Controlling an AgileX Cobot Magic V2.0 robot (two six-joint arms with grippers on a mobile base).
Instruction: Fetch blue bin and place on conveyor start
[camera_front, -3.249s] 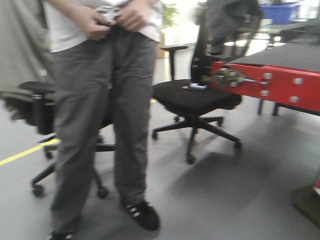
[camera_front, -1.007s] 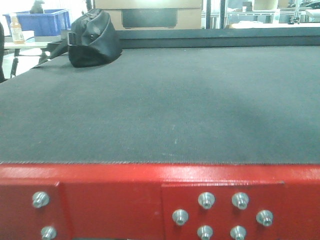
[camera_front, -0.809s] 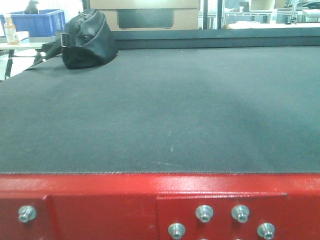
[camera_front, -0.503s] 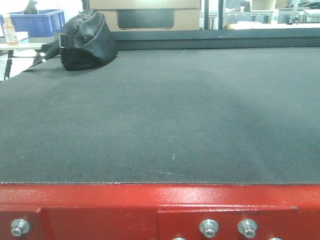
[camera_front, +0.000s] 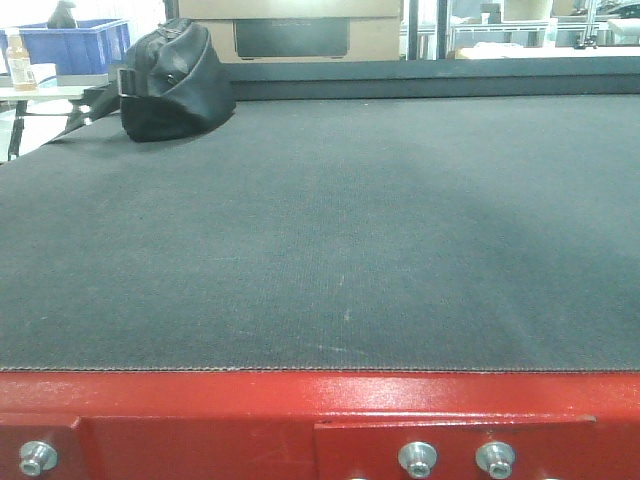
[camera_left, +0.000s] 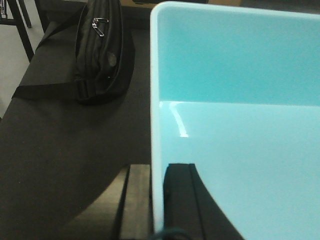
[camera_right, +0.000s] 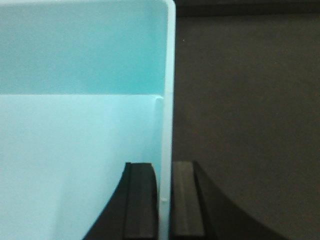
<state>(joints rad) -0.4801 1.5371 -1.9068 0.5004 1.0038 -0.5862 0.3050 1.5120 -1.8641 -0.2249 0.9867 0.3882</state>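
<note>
The left pincer (camera_left: 157, 200) and right pincer (camera_right: 164, 200) each gripped a side wall of the blue bin (camera_left: 240, 140), one finger inside and one outside, holding it over the conveyor start (camera_front: 320, 250). Placement looked in hand; next would come an even, two-armed lowering near the red frame (camera_front: 200, 400), clear of the black bag (camera_front: 172, 85), then release.

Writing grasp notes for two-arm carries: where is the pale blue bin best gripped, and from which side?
Grip the blue bin by its thin, straight side walls, coming over the open rim: the left pincer and right pincer each straddle one wall, a finger inside and one outside. Opposite holds likely keep it level.
</note>
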